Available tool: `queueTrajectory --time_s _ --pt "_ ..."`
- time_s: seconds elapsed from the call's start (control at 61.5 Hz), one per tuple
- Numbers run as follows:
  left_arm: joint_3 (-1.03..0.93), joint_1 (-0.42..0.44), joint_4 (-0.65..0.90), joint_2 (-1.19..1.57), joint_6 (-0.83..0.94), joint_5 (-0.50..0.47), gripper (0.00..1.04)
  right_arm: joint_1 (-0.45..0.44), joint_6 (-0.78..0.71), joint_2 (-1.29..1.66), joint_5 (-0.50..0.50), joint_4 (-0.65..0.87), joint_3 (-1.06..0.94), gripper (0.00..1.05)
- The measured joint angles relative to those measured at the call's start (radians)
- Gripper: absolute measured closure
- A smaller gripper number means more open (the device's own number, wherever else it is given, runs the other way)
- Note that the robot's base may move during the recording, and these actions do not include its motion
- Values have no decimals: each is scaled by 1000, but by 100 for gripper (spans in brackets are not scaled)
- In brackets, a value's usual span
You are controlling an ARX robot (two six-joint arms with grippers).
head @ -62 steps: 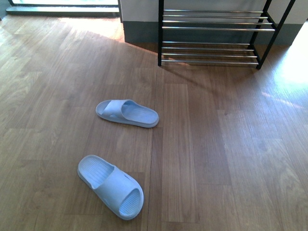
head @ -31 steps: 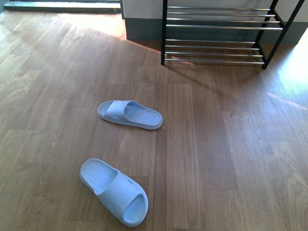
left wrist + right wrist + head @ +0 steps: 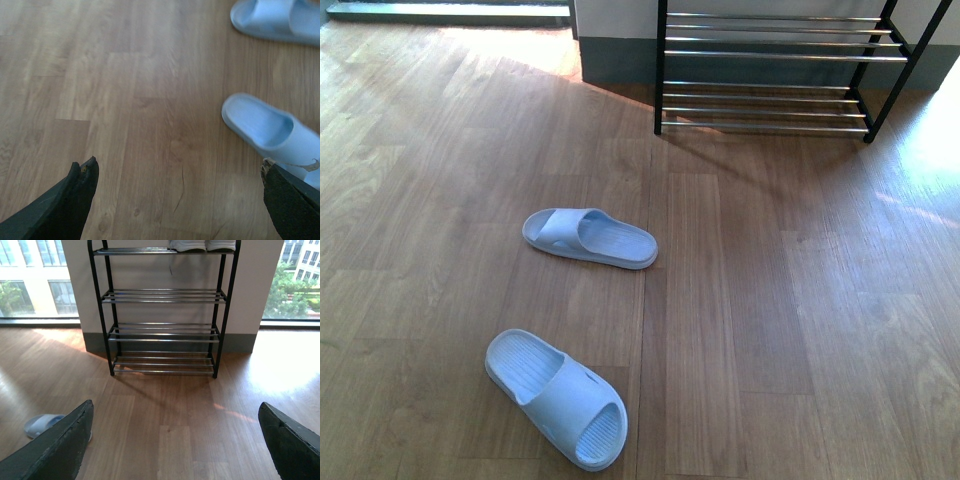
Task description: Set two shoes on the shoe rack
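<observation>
Two shoes lie on the wood floor, both light blue slides. One slide (image 3: 588, 238) lies mid-floor and the other (image 3: 558, 397) nearer me; both sit left of the shoe rack (image 3: 765, 57), which stands against the far wall. My left gripper (image 3: 177, 165) hangs open over bare floor, with the nearer slide (image 3: 270, 132) beside one finger and the farther slide (image 3: 280, 20) beyond. My right gripper (image 3: 176, 405) is open and faces the shoe rack (image 3: 165, 330), holding nothing. One slide (image 3: 42, 424) peeks out beside its finger.
White soles of a pair (image 3: 202, 245) rest on the rack's top tier, cut off by the picture edge. A grey-skirted wall (image 3: 615, 60) stands behind the rack, with windows to either side. Wood floor stretches between the slides and the rack.
Compared with earlier the front view has shifted slightly, so the rack and slides sit a little further right. My left gripper has moved down; nothing else has moved in the last half second.
</observation>
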Motion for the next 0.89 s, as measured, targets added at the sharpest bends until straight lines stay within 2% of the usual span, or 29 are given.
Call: queueTrajectory --time_s 0.13,0.26,0.439,0.634,0.894 --pt "98 -48 93 309 154 141 9 0 0 0 0 0 0 9" --pt "217 -29 228 581 286 175 9 0 0 0 0 0 0 9" --pt "320 -8 285 821 425 279 9 0 0 0 0 0 0 9" --pt "455 -8 203 986 549 408 9 0 0 0 0 0 0 9" --pt "624 -11 92 1105 684 473 9 0 0 0 0 0 0 9"
